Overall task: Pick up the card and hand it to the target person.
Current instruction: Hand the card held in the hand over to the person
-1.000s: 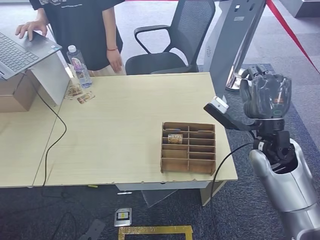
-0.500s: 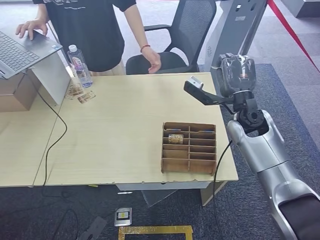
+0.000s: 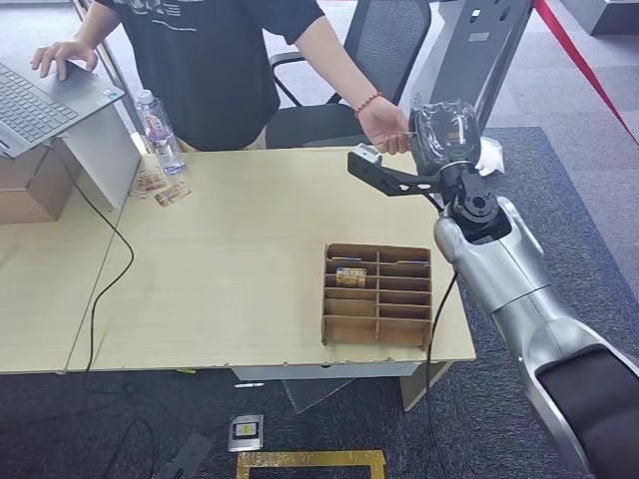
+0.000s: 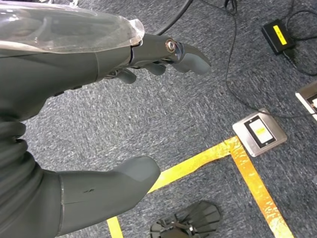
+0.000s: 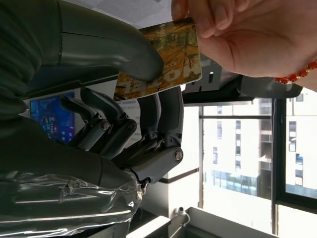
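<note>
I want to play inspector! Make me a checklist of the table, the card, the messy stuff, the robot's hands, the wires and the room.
Surface: pale wooden table, mostly bare.
Job's things: card pinched by the right hand; a person's hand grips its other end.
Clutter: cardboard divider box, water bottle, laptop, loose cards.
Hands: right hand holds the card; left hand hangs over the floor, fingers apart, holding nothing.
Cables: black cable across the table's left side; more on the carpet.
Surroundings: office chair, yellow floor tape, grey carpet.
</note>
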